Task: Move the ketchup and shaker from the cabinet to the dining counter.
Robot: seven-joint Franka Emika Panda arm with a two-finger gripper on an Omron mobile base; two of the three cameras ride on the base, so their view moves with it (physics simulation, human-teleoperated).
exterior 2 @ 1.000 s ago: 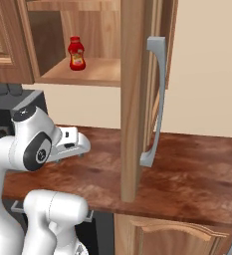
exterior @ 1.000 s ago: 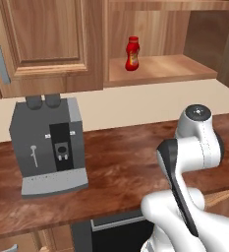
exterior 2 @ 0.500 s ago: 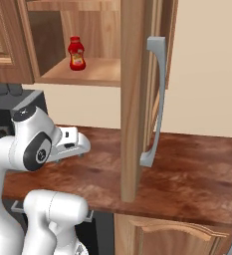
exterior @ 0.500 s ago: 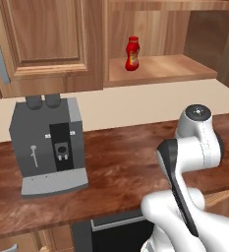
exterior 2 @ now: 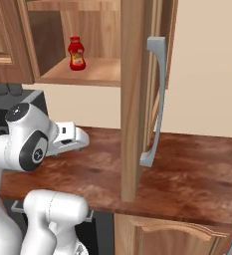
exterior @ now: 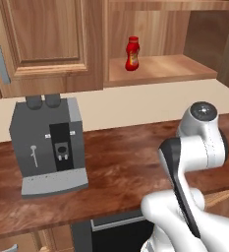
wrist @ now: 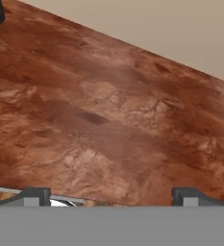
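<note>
Ketchup [exterior: 132, 53] stood upright on the lower shelf of the open cabinet [exterior 2: 95, 72], toward the shelf's left side, well above the counter [exterior: 121, 167]. Cabinet door [exterior 2: 133, 94] swung out edge-on in the right base view, silver bar handle [exterior 2: 155, 99] facing right. Grey coffee machine [exterior: 49, 146] sat on the reddish-brown counter below the closed left door. Gripper [wrist: 108, 196] hung over bare countertop, fingertips [wrist: 34, 196] spread wide apart, nothing between them. Arm folded low in front of the counter.
</note>
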